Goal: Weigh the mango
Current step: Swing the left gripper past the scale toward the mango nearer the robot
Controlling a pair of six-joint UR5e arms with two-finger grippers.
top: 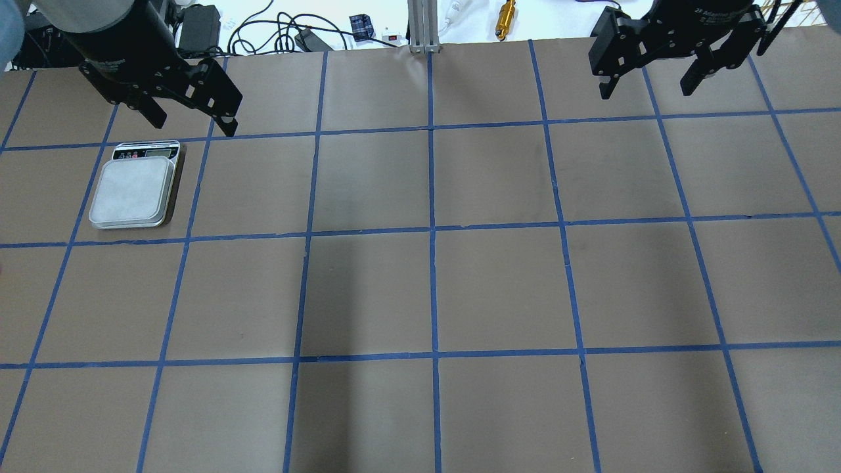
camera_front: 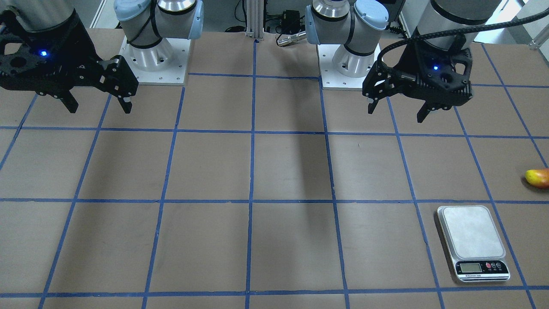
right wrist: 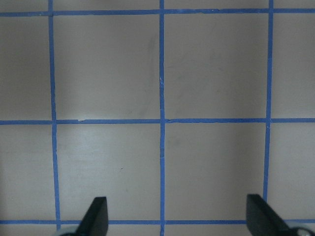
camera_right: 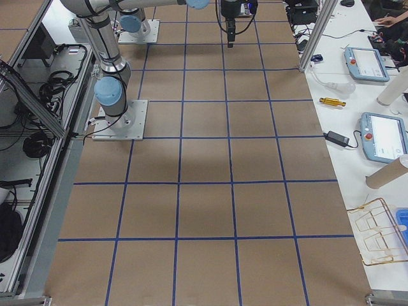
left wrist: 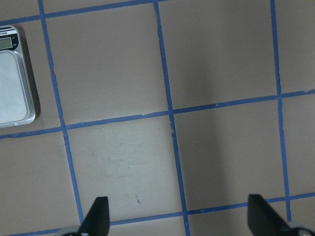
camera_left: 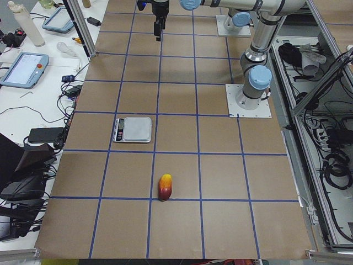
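Note:
The mango point(camera_left: 165, 186), yellow at one end and red-orange at the other, lies on the table near its left end. It also shows at the right edge of the front-facing view point(camera_front: 538, 178) and is out of the overhead view. The scale point(camera_front: 473, 240) stands apart from it, with its platform bare. It also shows in the overhead view point(top: 135, 190) and the left wrist view point(left wrist: 12, 78). My left gripper point(camera_front: 396, 113) hangs open and empty, high above the table, on the robot's side of the scale. My right gripper point(camera_front: 100, 107) is open and empty, high over the table's right side.
The brown table point(top: 433, 289) carries a blue tape grid. Both arm bases point(camera_front: 154, 60) point(camera_front: 347, 64) stand at the robot's edge. Cables, tablets and tools lie on the operators' bench point(camera_right: 376, 121) beyond the table edge.

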